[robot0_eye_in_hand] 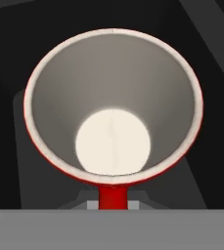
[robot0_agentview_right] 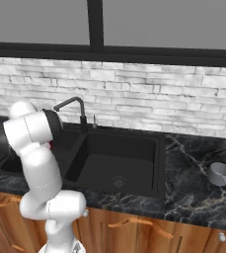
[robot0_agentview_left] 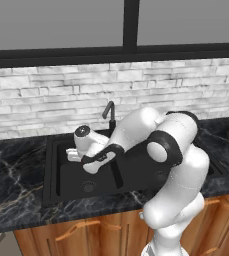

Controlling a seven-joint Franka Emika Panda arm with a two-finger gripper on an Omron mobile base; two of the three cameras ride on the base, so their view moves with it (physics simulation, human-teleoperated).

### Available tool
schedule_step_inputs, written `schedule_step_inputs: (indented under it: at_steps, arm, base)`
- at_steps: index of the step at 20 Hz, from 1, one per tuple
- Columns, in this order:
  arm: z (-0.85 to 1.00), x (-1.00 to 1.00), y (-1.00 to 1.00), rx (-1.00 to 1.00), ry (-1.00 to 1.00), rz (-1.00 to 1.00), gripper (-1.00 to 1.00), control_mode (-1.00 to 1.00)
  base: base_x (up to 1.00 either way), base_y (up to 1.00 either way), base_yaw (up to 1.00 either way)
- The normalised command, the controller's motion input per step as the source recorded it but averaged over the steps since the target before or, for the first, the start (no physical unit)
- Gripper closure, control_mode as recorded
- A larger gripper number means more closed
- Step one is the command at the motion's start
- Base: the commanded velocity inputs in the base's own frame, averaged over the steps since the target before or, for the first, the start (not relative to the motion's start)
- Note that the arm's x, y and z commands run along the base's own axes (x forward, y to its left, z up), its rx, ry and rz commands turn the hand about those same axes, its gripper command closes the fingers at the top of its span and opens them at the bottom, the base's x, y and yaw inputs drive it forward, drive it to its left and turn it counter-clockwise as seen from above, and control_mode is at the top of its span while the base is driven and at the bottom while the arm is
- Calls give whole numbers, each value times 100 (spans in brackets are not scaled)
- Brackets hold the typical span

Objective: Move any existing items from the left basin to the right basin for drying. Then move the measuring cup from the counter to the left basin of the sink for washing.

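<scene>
A white robot arm reaches forward and down over a black double-basin sink (robot0_agentview_left: 53,175) set in a black marble counter (robot0_agentview_right: 193,190) with white veins, below a white brick wall and a dark-framed window. Its hand hangs over the narrower left basin (robot0_agentview_left: 86,175), near the central divider.

From the camera on the hand, a red cup (robot0_eye_in_hand: 112,110) with a white inside and rim sits directly ahead, mouth open to the lens. Its red handle runs down between the gripper (robot0_eye_in_hand: 112,202) tips, which are clenched on that handle near the rim. A sliver of red also shows beside the arm in the right base view.

The wider right basin (robot0_agentview_right: 117,165) has a round drain at its floor. The grey metal measuring cup (robot0_agentview_right: 220,174), with its long straight handle, rests on the counter to the right of the sink, well apart from the arm.

The step in hand appears to be the first: carrying the red cup to the right basin. The next move would call for lifting it clear of the divider, swinging right and lowering it before letting go.
</scene>
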Motion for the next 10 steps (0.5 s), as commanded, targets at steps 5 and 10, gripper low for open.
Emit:
schedule_step_inputs:
  at_steps: [5, 10]
  arm:
    - [36, -45, 0, 0, 0, -6, 100, -100]
    - [37, -36, -1, 0, 0, -4, 100, -100]
  base:
    - [0, 0, 0]
    - [0, 0, 0]
